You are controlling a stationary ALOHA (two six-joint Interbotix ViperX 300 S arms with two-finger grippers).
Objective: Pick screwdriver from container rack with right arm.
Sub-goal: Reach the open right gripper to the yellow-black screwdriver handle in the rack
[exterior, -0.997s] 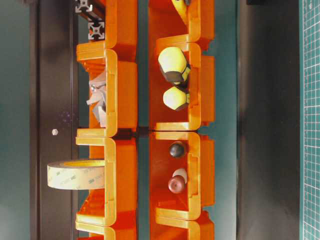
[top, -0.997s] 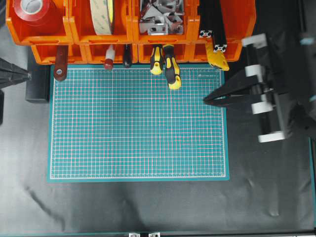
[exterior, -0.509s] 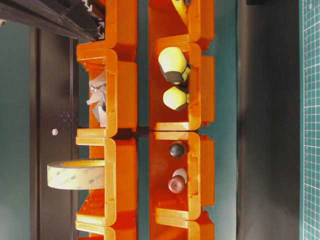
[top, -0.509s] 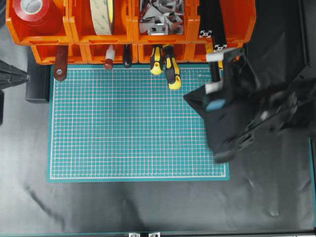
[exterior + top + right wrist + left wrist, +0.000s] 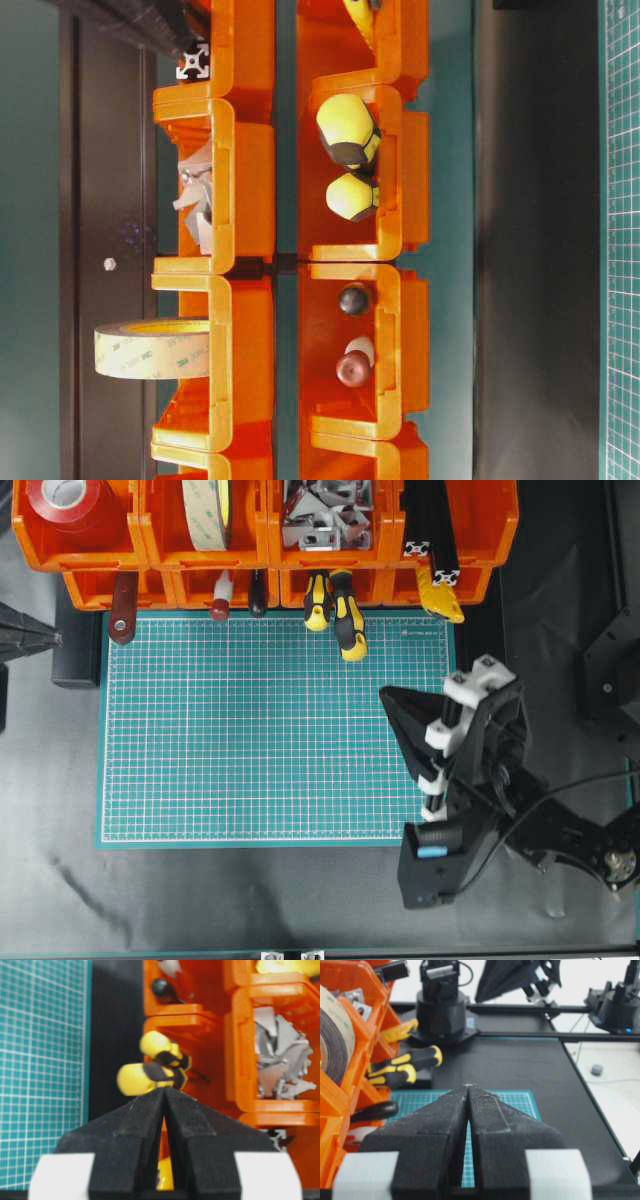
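I kept the right claw [image 5: 385, 693] closed and empty at mid-right, tips aimed toward the screwdriver [image 5: 347, 620] protruding from the rack [image 5: 265, 545] for access.

1 orange plastic container rack [image 5: 150, 555], 2 rows; 2 yellow-and-black-handled screwdrivers [image 5: 347, 625]; 1 red tape roll [image 5: 72, 500]; 1 green grid-lined cutting mat [image 5: 270, 730]; 2 black robot claws.
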